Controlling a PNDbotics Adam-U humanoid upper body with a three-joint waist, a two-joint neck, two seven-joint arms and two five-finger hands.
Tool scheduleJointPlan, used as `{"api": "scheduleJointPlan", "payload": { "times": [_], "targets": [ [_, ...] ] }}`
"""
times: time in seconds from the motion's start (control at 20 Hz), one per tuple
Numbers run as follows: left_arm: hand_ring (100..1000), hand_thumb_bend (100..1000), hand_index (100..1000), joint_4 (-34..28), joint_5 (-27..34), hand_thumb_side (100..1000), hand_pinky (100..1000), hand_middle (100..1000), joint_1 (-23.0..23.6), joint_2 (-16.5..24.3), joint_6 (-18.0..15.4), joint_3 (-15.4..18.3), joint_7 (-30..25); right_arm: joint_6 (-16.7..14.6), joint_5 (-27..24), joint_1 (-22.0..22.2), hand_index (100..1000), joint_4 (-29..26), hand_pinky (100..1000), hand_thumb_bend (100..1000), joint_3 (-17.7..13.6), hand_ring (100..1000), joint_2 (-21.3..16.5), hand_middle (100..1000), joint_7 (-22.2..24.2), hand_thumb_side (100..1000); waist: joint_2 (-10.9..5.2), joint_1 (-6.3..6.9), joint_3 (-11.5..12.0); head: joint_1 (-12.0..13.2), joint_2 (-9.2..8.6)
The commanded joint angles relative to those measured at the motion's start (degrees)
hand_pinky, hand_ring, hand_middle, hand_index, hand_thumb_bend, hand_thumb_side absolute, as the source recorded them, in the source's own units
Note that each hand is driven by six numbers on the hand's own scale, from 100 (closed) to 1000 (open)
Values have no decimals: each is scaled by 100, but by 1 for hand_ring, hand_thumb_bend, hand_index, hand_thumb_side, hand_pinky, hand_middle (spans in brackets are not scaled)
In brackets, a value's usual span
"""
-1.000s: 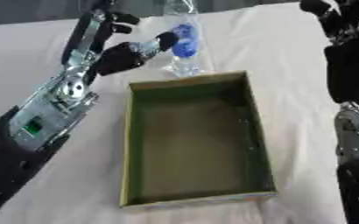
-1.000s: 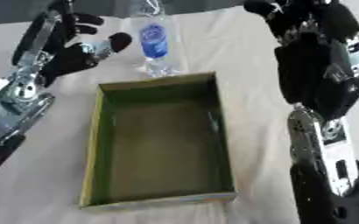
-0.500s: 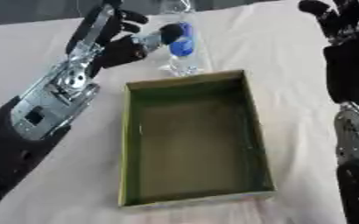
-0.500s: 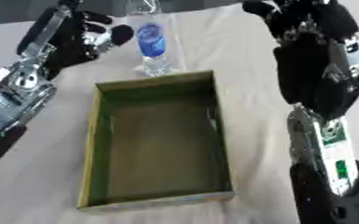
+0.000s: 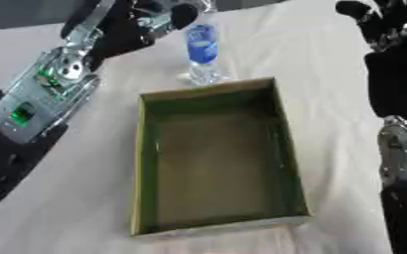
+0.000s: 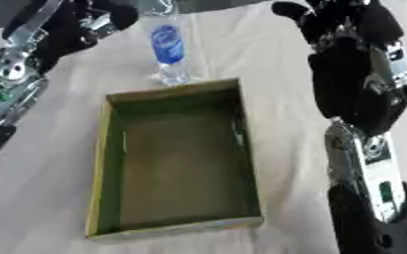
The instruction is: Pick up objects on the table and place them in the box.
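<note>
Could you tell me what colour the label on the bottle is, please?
Blue, on the clear bottle; the left eye view shows it best.

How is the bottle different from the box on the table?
The bottle stands upright, tall and narrow; the box lies low and wide. The bottle is clear plastic with a blue label; the box is opaque, greenish inside with tan edges. The bottle is a closed shape, while the box is open at the top with nothing inside it. The robot's left hand is right beside the bottle, not the box. Both rest on the same pale table.
</note>
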Motion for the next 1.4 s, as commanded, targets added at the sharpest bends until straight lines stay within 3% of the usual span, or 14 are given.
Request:
{"api": "scheduleJointPlan", "payload": {
  "times": [0.05,1.0,1.4],
  "targets": [
    [782,787,989,16,-177,666,795,1000,-164,238,40,152,-269,12,-21,-53,934,-110,812,100,9,873,-35,898,18,881,-82,-4,-7,-38,-53],
    [776,744,972,1186,-671,738,792,1000,-603,9,-91,284,-417,7,-28,-73,934,-112,811,100,26,872,-36,898,44,880,-55,23,-142,-36,-128],
    [775,722,972,1332,-705,774,791,1000,-648,-65,-144,268,-429,30,-22,-68,935,-123,812,100,24,873,-35,898,51,872,-35,53,-178,-58,-102]
  ]
}}
